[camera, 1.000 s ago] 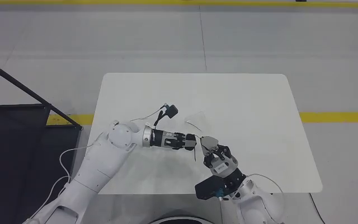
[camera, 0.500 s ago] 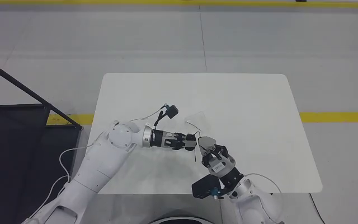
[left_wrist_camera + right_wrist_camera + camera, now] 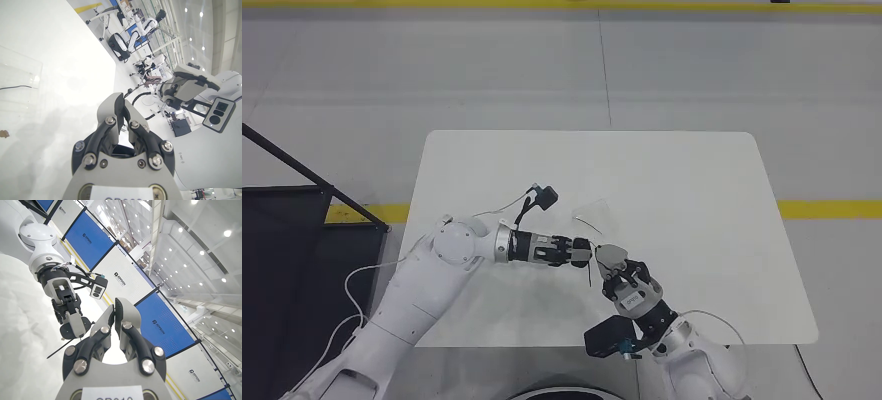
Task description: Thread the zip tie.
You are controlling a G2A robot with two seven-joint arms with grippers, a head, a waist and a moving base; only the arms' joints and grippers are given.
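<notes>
Mid-thread, alignment stage by my read. The left gripper [image 3: 582, 250] is clamped on the zip tie [image 3: 58, 350] just below centre of the top view, above the table [image 3: 692, 180], with the tie's free tail poking toward the lower edge of the frame. The right gripper [image 3: 608, 258] sits just beside it, jaws pressed together; I can't tell if they pinch anything. Next move needs fine tail-to-head alignment, and the tail looks thin and floppy, so I'd feed slowly.
</notes>
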